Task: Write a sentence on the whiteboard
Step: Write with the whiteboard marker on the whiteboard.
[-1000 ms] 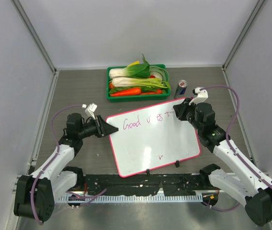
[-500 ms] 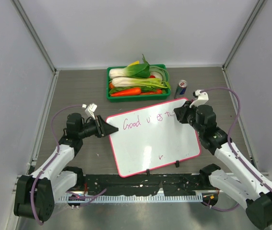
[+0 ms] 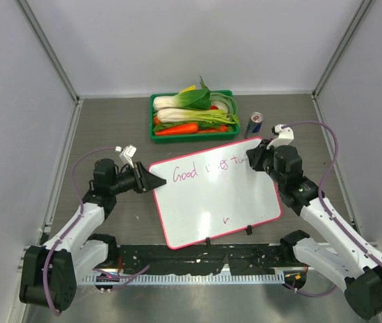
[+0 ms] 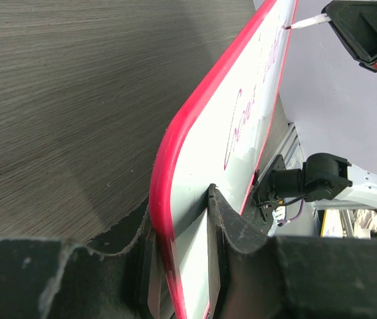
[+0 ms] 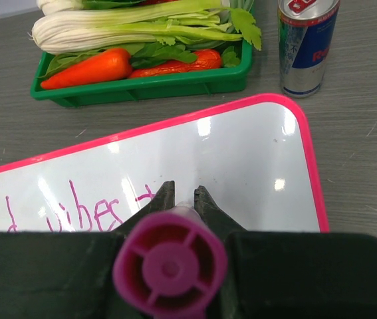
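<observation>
The whiteboard (image 3: 211,202) with its pink-red frame is held tilted above the table between the arms; it also shows in the left wrist view (image 4: 254,133) and the right wrist view (image 5: 241,159). The sentence (image 3: 207,168) in magenta reads "Good vibes t" along the board's top; "ibes t" shows in the right wrist view (image 5: 88,206). My left gripper (image 3: 151,182) is shut on the board's left edge (image 4: 165,219). My right gripper (image 3: 252,159) is shut on a magenta marker (image 5: 169,266), tip down on the board near its upper right corner.
A green tray (image 3: 192,132) of vegetables stands behind the board, with a drink can (image 3: 255,124) to its right. A small lone purple tick (image 3: 226,219) sits low on the board. Two black clips (image 3: 248,230) sit on the board's near edge. Enclosure walls stand at the sides.
My right gripper has shifted slightly along the top of the board. The left arm has not moved.
</observation>
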Controlling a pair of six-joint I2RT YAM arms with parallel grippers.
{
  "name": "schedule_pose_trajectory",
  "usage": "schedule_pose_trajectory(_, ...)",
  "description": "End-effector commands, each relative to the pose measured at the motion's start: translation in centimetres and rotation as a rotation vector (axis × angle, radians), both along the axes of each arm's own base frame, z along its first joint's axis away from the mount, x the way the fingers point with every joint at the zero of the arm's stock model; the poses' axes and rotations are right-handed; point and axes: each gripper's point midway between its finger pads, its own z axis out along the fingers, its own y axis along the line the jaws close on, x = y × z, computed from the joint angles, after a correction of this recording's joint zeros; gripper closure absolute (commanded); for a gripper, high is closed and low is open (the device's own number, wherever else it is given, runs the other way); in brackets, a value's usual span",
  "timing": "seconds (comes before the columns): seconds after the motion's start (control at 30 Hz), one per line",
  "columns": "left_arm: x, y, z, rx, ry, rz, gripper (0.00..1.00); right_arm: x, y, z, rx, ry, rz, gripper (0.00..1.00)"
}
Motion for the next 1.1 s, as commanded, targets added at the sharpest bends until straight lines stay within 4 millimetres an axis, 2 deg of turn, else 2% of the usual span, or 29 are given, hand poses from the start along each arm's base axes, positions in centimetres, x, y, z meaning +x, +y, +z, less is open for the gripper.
schedule_pose_trajectory(0.0,2.8,3.3,-3.1,0.203,-0.079,0.152,1.00,1.7,-0.3,2.9,0.022,-0.076,-0.051,0.99)
schedule_pose_trajectory(0.27,2.8,3.3,-3.0,0.202,-0.082,0.152,1.00,2.3,0.9,4.1,0.056,-0.091,-0.008,0.99)
schedule_pose_trajectory(0.67,2.9,3.2,-3.1,0.202,-0.080,0.149,1.00,0.7,1.8,1.8,0.054,-0.024,0.071,0.98)
schedule_pose_trajectory(0.77,2.8,3.3,-3.1,0.201,-0.073,0.151,1.00,0.4,1.6,2.8,0.073,-0.057,0.062,0.99)
schedule_pose_trajectory(0.93,2.8,3.2,-3.1,0.201,-0.078,0.149,1.00,0.1,1.4,5.5,0.104,-0.127,0.056,0.98)
schedule_pose_trajectory(1.07,2.8,3.2,-2.9,0.198,-0.080,0.151,1.00,0.0,1.4,6.3,0.115,-0.138,0.060,0.98)
